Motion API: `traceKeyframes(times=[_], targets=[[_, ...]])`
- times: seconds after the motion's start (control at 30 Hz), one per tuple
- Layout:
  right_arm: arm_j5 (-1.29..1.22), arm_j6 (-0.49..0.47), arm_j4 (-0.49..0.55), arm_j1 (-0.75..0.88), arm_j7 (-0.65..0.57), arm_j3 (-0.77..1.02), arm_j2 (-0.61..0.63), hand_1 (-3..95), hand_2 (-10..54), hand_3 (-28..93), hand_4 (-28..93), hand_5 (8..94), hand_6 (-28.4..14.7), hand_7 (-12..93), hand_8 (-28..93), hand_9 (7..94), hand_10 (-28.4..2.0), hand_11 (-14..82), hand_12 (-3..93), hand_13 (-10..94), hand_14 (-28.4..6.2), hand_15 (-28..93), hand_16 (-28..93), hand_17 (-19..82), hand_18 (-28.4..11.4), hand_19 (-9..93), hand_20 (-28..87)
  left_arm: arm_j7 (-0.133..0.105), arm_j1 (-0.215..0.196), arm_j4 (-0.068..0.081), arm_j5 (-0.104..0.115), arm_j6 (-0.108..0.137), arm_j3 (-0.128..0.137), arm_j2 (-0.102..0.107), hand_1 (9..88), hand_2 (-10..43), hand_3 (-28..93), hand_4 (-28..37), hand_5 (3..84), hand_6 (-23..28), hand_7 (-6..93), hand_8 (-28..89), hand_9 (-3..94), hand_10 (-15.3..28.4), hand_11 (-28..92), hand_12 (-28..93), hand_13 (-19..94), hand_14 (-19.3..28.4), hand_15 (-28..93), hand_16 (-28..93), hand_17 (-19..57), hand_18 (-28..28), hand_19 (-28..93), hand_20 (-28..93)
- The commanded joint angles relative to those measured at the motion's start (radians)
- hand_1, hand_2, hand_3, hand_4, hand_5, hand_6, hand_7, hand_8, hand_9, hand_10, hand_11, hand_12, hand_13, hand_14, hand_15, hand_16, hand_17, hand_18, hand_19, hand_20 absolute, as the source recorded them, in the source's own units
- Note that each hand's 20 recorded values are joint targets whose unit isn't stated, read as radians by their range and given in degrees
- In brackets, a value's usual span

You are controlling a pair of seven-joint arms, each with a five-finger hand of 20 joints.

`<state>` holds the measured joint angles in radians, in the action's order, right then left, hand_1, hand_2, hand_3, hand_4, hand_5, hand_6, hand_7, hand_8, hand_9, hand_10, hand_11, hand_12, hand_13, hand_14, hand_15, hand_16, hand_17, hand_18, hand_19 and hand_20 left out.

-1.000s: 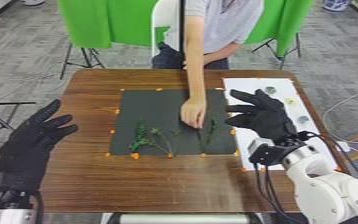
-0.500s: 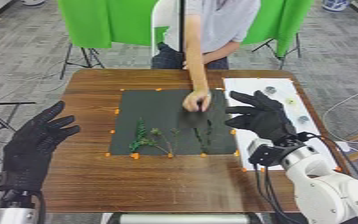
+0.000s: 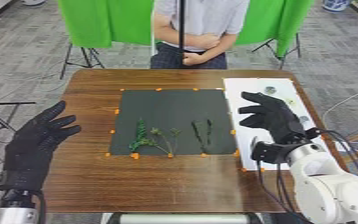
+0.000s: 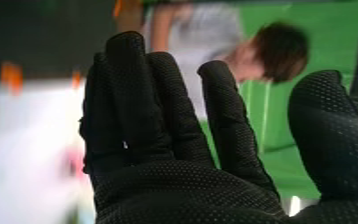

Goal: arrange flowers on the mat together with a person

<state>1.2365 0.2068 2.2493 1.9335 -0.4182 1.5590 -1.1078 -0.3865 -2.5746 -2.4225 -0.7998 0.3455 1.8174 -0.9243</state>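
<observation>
The brown tabletop carries the dark mat, and to its right is the white sheet. The right hand is above the sheet, its fingers straight and spread, the thumb well apart, and I see nothing held in it. The left hand is at the left side, also with fingers apart and without any thing.

On the mat the green stems lie in its nearer half: the fern at left, the thin sprig beside it, then two dark stems more to the right. Their long axis goes roughly from the robot to the far edge.

The smallest are the blooms. A grey one lies on the sheet, just ahead of the right fingertips and a little to the right; a yellow one is right of the fingers. So the right hand is clearly the nearer, and I think it should take a bloom, then carry it leftward to the stem tops.
</observation>
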Motion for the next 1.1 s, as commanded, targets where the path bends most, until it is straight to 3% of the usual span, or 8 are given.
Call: traceKeyframes(times=[0.03,0.3,0.47,0.77,1.1], targets=[[0.433,0.092,0.005,-0.088,-0.272,-0.08,0.104,25.5,7.3,71,-22,50.5,-4.5,13,-11,54.6,-21.3,20.9,14.4,51,-20.8,64,6,21,-25.4,74,9,-0.002,-0.011,-0.012,-0.002,0.02,-0.006,0.013,15.1,5.4,76,-28.3,36.5,7.1,14.7,-10,36.2,19.6,25,11,27,28.4,57,-10,-9.2,23.6,49,14],[0.74,0.047,-0.084,-0.226,-0.474,-0.224,0.171,28.6,4.7,68,-21,49.9,-4.9,11,-10,60.5,-21.6,22.8,14.6,60,-19.4,66,7,29,-25.8,83,-4,-0.001,-0.013,-0.013,-0.002,0.023,-0.007,0.016,15.4,5.4,77,-28.3,35.4,6.7,15.3,-10,36.2,19.6,25,12,27,28.4,57,-10,-9.2,23.6,49,14],[0.83,-0.047,-0.167,-0.315,-0.529,-0.299,0.182,30.8,2.3,68,-20,47.0,-4.6,10,-10,60.2,-22.3,23.1,14.6,61,-19.0,66,8,31,-26.0,87,-12,0.0,-0.006,-0.011,-0.003,0.023,-0.011,0.02,15.5,5.5,76,-28.3,35.3,6.6,15.4,-11,36.4,19.6,26,12,27,28.4,57,-10,-9.2,23.6,49,14],[0.842,-0.165,-0.326,-0.42,-0.536,-0.387,0.169,36.3,-1.7,70,-21,44.3,-2.8,11,-9,57.9,-21.9,23.4,14.9,61,-17.7,66,8,31,-25.3,86,-15,0.013,0.006,-0.01,-0.002,0.017,-0.012,0.025,15.9,5.5,77,-28.3,35.3,6.7,15.5,-11,36.4,19.7,26,11,27,28.3,57,-10,-9.2,23.5,49,14],[0.958,-0.178,-0.435,-0.488,-0.559,-0.513,0.184,39.1,-4.0,70,-23,49.3,-1.1,13,-11,59.0,-20.8,23.6,14.7,62,-16.6,64,8,31,-25.2,85,-13,0.031,0.019,-0.006,-0.01,0.002,-0.011,0.018,16.1,5.3,77,-28.3,35.3,6.8,15.5,-11,36.4,19.7,26,11,27,28.3,57,-10,-9.2,23.5,49,14]])
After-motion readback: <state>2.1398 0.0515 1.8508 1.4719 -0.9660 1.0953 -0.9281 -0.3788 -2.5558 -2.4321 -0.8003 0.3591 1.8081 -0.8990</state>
